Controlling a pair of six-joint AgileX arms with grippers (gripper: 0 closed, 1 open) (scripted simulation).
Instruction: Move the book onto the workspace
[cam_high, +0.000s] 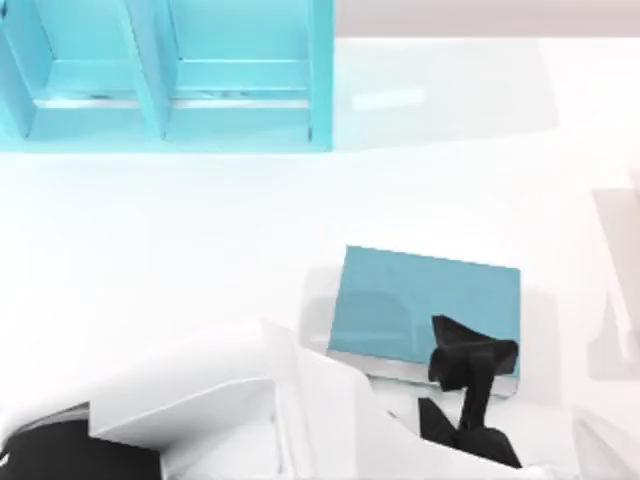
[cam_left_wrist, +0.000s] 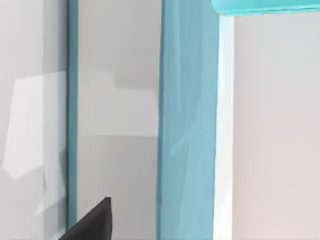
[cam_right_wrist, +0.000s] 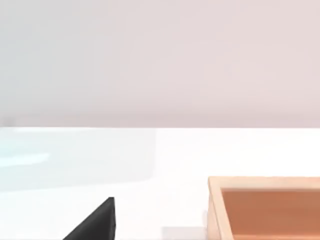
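The glossy white tabletop spreads across the top view, marked by faint grey shadows; a turquoise compartmented shelf stands at its far left corner, upright dividers splitting it into bays. The white body of the left AgileX arm reaches in from the near left edge toward the right of centre. The teal-blue book lies flat on the tabletop right of centre, well apart from the shelf, its plain cover facing up and a pale band of page edges along its near side. The black left gripper sits over the book's near right corner, overlapping the cover and the page edge; whether it is spread, pressed together or pinching the book cannot be told from above, nor whether it touches the cover.

The left wrist view shows a tall teal panel with a pale strip beside it, grey surfaces on either side and a dark wedge of the gripper at the frame's edge. The right wrist view looks level across the white tabletop; a shallow wooden tray with an orange-brown inside rests there, apart from the right gripper, of which a black wedge shows; its state cannot be told.
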